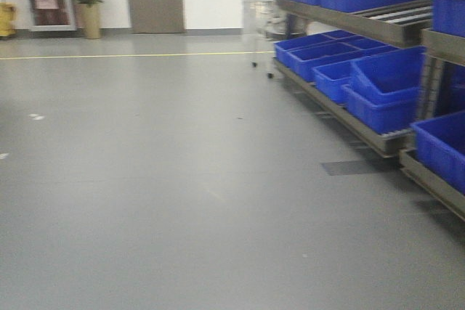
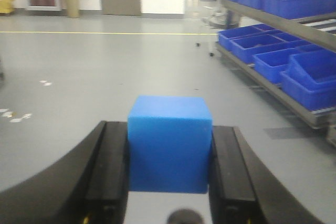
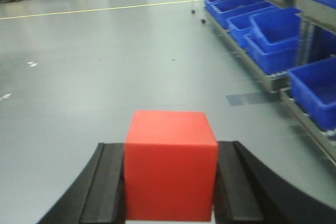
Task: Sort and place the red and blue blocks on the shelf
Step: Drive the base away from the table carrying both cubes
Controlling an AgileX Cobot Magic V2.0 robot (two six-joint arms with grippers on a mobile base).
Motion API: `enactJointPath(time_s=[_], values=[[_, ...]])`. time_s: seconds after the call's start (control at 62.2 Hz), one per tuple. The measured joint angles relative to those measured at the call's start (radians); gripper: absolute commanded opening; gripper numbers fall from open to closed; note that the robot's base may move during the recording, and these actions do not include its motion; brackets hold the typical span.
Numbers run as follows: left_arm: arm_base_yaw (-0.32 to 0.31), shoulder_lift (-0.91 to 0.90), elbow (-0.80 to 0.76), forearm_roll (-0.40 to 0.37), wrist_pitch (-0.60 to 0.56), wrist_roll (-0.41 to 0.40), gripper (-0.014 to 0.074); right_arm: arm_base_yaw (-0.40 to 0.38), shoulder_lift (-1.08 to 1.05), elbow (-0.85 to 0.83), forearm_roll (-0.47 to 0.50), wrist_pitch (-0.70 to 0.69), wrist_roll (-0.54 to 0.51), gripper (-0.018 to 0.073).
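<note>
Status, left to right.

Left jaws: clamped on the small bright blue matte cube (image 2: 169, 142). One black pad sits flat against each side face, and the cube is square and upright between them. Only the grey floor (image 2: 105, 66) shows beyond it, so I read it as carried in the air, resting on nothing.

Right jaws: same story, clamped on the small bright red matte cube (image 3: 170, 163). Pads are on both sides, the top face is level, and the cube is seated deep between them.

Further right: the steel-framed shelf (image 1: 349, 23) with its rows of big blue plastic bins (image 1: 385, 85). It runs along the right edge of all three views, well apart from both cubes. Open floor lies between me and it.

Progress, my read:
- Pick-up is done for both colours, one cube per arm. Both grips look solid, with no tilt or corner hold.
- Placing is not done. Neither cube is on or over the shelf.
- Left to do: close in on the shelf, square up to a tier, set blue and red down in separate spots, then release.

The upper tier seems to have a bare stretch of roller track (image 1: 403, 12) beside the bins, possibly a drop spot. The front view is smeared, so I won't commit to that. I cannot tell which spot goes with which colour.
</note>
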Motion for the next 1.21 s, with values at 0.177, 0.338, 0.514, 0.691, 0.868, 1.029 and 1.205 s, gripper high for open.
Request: enactJointPath(time_s=[0.177, 0.338, 0.514, 0.691, 0.868, 1.029, 1.205], values=[[0.000, 0.000, 0.000, 0.000, 0.000, 0.000, 0.0132, 0.000, 0.000, 0.000, 0.000, 0.000, 0.000, 0.0051], [0.000, 0.000, 0.000, 0.000, 0.000, 0.000, 0.0132, 0.000, 0.000, 0.000, 0.000, 0.000, 0.000, 0.0051], [0.000, 0.000, 0.000, 0.000, 0.000, 0.000, 0.0132, 0.000, 0.000, 0.000, 0.000, 0.000, 0.000, 0.0051], [0.000, 0.000, 0.000, 0.000, 0.000, 0.000, 0.0132, 0.000, 0.000, 0.000, 0.000, 0.000, 0.000, 0.0051], [0.000, 0.000, 0.000, 0.000, 0.000, 0.000, 0.0132, 0.000, 0.000, 0.000, 0.000, 0.000, 0.000, 0.0051], [0.000, 0.000, 0.000, 0.000, 0.000, 0.000, 0.0132, 0.000, 0.000, 0.000, 0.000, 0.000, 0.000, 0.0051], [0.000, 0.000, 0.000, 0.000, 0.000, 0.000, 0.0132, 0.000, 0.000, 0.000, 0.000, 0.000, 0.000, 0.0051]])
